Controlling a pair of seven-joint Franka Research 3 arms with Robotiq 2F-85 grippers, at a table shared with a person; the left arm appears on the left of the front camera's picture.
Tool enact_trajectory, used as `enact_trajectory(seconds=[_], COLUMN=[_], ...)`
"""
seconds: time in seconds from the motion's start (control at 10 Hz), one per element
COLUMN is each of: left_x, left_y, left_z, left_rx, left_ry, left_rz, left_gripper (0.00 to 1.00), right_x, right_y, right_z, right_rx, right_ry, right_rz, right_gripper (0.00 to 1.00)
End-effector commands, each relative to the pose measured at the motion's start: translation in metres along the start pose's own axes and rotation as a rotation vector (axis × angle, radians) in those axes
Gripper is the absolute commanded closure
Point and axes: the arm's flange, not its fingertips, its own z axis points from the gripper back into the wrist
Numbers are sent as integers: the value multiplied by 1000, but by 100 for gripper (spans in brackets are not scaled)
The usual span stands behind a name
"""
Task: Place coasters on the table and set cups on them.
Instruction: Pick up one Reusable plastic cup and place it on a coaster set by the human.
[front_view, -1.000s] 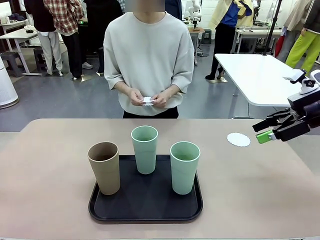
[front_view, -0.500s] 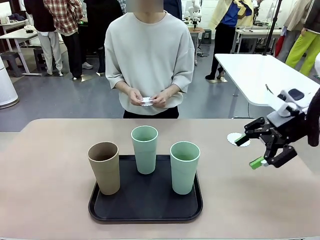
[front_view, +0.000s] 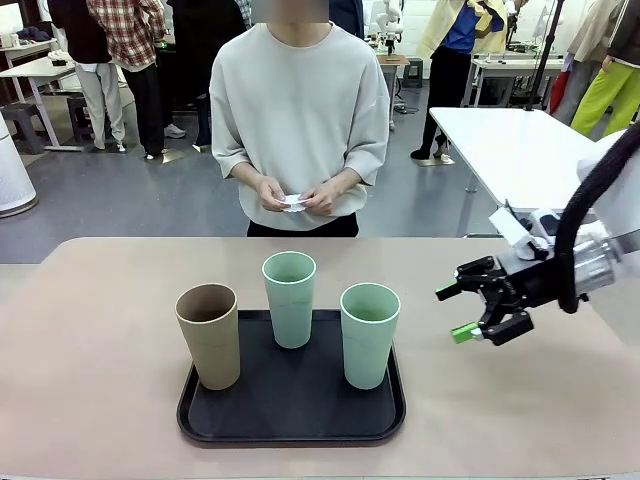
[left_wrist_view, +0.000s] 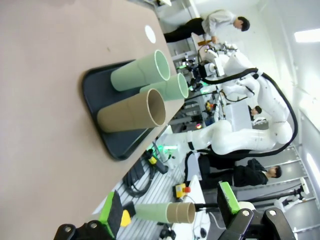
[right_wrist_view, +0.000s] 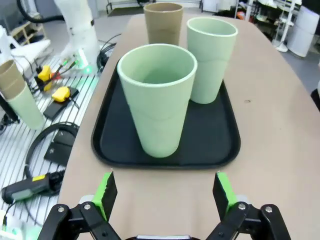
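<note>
one coaster down, no cup set yet

we see the desk (front_view: 90, 340) with its black tray (front_view: 290, 425) by the near edge, carrying all three cups (front_view: 289, 300). one coaster (left_wrist_view: 150, 34) lies toward the desk's right edge. we judge two coasters and every cup are left. the right fingers (front_view: 462, 331) stand wide and empty, facing the nearest mint cup (right_wrist_view: 157, 100). the left fingers (left_wrist_view: 227, 197) are wide, holding nothing.

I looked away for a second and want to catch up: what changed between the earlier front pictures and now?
The right tool, open and empty, swung in from the right edge of the table toward the nearest mint cup, now in front of the laid coaster. The cups, the tray and the person's hands stayed put.
</note>
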Motion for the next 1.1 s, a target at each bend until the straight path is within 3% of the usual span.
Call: enact_trajectory(seconds=[0.0,0.5,1.0], left_x=[-1,-1,-1], left_y=[-1,-1,-1], left_z=[2,2,2], left_rx=[-13,-13,-13], left_ry=[-5,-5,-5], left_rz=[-5,-5,-5], left_gripper=[0,0,0], right_x=[-1,2,-7], right_y=[12,-2,-7], right_z=[-31,-14,-56], right_rx=[-22,0,-1], right_ry=[8,-1,-108], right_rz=[30,-7,2], right_gripper=[0,0,0])
